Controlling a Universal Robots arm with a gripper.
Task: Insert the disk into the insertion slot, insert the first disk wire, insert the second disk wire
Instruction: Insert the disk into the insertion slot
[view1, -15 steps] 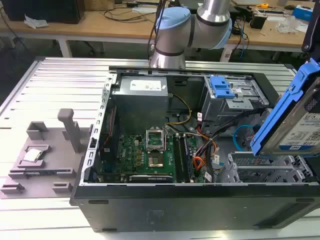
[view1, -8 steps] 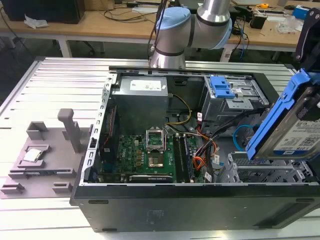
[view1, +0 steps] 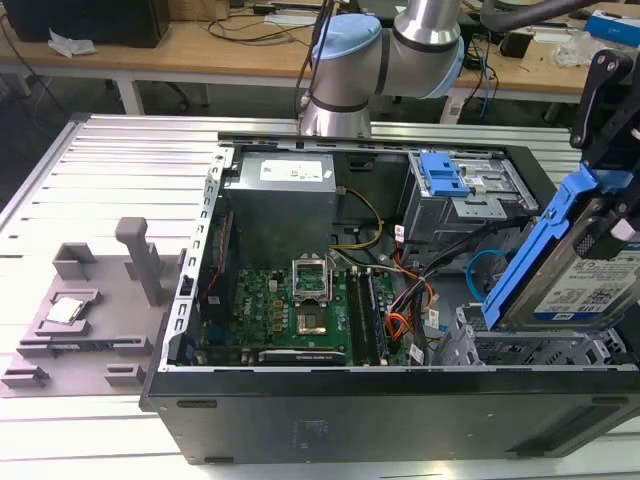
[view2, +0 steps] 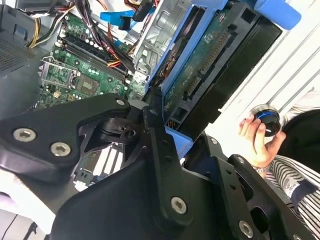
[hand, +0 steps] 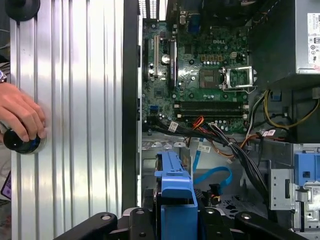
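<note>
My gripper is shut on the disk, a silver drive with a white-and-blue label in a bright blue carrier. The disk hangs tilted above the right end of the open computer case, just over the insertion slot, a low grey perforated cage. In both wrist views the black fingers clamp the carrier, and in the second the disk's green circuit side shows. The second disk wire, thin and light blue, curls in a loop beside the slot. Which wire is the first disk wire I cannot tell.
A taller grey cage with a blue latch stands behind the slot. A red, orange and black wire bundle runs past the motherboard. A person's hand rests on a black knob outside the case. A grey fixture lies at the exterior view's left.
</note>
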